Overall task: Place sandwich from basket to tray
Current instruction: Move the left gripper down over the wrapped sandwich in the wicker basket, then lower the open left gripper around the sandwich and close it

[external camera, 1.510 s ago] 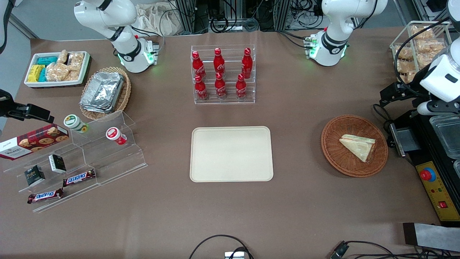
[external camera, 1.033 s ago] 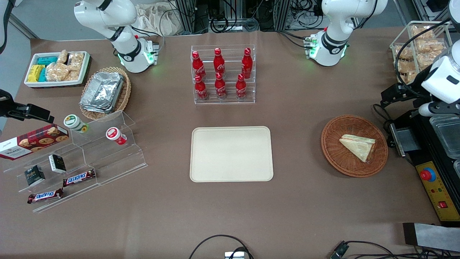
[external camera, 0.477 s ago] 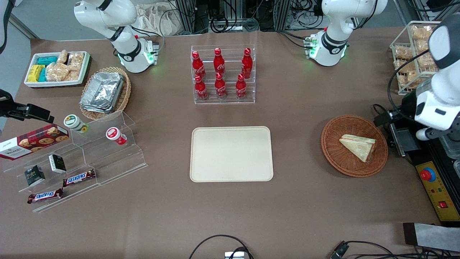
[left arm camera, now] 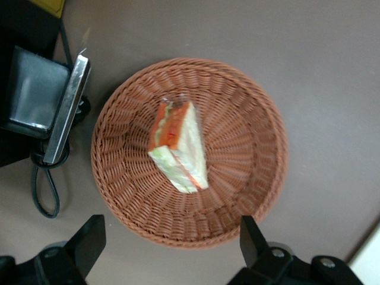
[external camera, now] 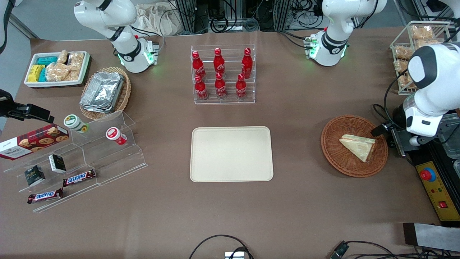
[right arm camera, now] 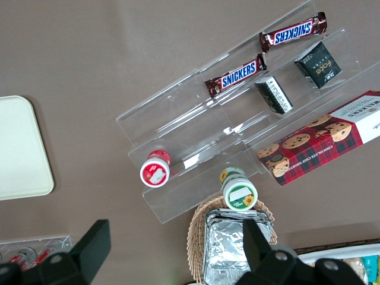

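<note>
The cream tray [external camera: 231,154] lies flat on the brown bench [external camera: 294,108], nearest the front camera of the task's things. Toward the working arm's end sits the round reddish-brown wicker basket [external camera: 334,158], well apart from the tray, and in it the clear-wrapped sandwich [external camera: 358,146] — a pale triangular wedge lying on its side, orange-red and green filling showing along its cut edge in the wrist view [left arm camera: 178,145]. The left arm's gripper [left arm camera: 169,249] hangs above the basket [left arm camera: 249,148], its jaws wide apart and touching nothing, one dark finger [left arm camera: 89,240] to each side of the basket's rim. Just beside the basket a black cable [left arm camera: 41,190] loops on the bench. Farther from the front camera, a clear rack holds six red cola bottles [external camera: 220,73].
</note>
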Controlling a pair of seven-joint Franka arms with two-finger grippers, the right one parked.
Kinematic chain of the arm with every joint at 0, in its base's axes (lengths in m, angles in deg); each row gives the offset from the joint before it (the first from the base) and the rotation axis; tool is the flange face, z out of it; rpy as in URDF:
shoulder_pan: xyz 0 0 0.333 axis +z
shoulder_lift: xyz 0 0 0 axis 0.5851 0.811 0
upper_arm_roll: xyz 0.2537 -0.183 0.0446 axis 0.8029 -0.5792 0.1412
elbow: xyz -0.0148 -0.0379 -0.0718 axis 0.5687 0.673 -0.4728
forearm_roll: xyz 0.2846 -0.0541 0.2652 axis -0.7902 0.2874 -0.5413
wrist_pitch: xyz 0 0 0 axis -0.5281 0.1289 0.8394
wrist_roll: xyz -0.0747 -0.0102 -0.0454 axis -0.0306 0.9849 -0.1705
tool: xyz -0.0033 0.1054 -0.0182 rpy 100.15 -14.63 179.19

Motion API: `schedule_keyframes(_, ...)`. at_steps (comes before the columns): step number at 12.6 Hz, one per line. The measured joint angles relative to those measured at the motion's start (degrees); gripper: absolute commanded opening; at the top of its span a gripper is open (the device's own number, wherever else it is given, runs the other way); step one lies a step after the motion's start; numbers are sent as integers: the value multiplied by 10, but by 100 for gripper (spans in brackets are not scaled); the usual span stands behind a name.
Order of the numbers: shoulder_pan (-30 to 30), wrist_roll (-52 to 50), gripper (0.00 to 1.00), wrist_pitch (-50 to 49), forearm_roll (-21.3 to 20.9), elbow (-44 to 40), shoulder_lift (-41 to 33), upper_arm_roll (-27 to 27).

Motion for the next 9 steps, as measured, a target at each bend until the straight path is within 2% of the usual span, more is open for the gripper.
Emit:
schedule_keyframes(4, 16, -62, 100, 65, 0, 47, -3, 0)
schedule_keyframes(9, 20, -91, 100, 186, 0, 117, 16, 0)
